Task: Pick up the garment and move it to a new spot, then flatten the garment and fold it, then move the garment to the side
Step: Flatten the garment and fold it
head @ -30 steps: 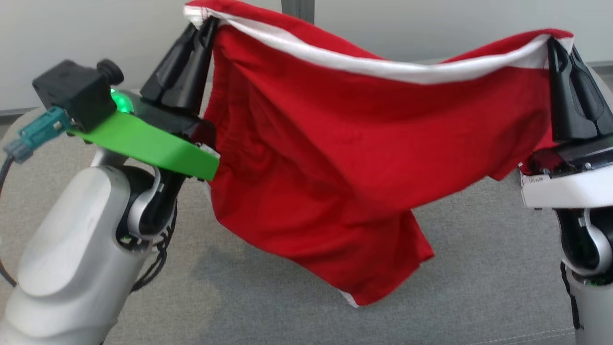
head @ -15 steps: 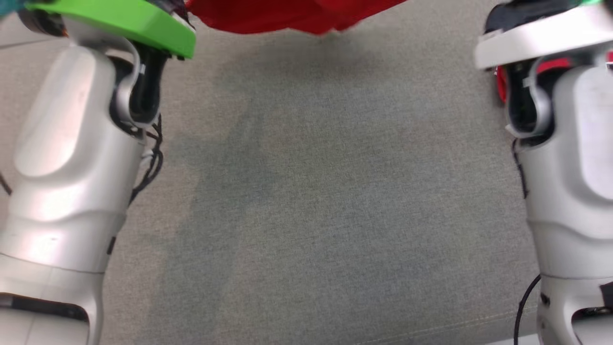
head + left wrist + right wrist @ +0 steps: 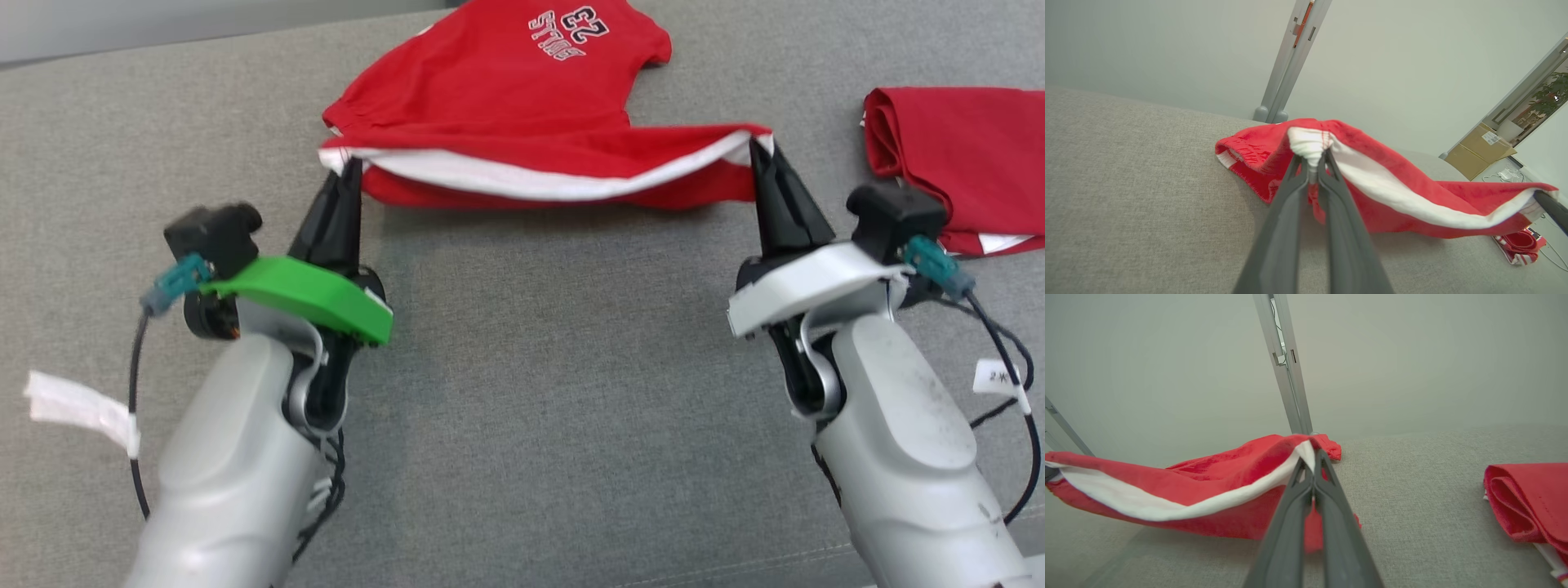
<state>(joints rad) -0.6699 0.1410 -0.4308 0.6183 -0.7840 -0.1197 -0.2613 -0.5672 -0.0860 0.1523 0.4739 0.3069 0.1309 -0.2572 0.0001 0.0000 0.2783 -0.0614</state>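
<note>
Hem of the red shirt [image 3: 506, 90] hangs lifted between the two tools: left tool [image 3: 351, 167] clenched on one corner, right tool [image 3: 761, 155] clenched on the other. Chest with lettering lies on the grey surface [image 3: 531, 367], far side.

Risks, my judgement:
- The thin pinch slips if the tools spread.
- Uneven lowering creases the hem.
- The folded red cloth [image 3: 955, 139] near the right tool gets snagged.

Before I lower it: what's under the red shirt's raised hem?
Under the hem, bare grey upholstery in shadow. Farther back the shirt lies flat and hides whatever it covers.
</note>
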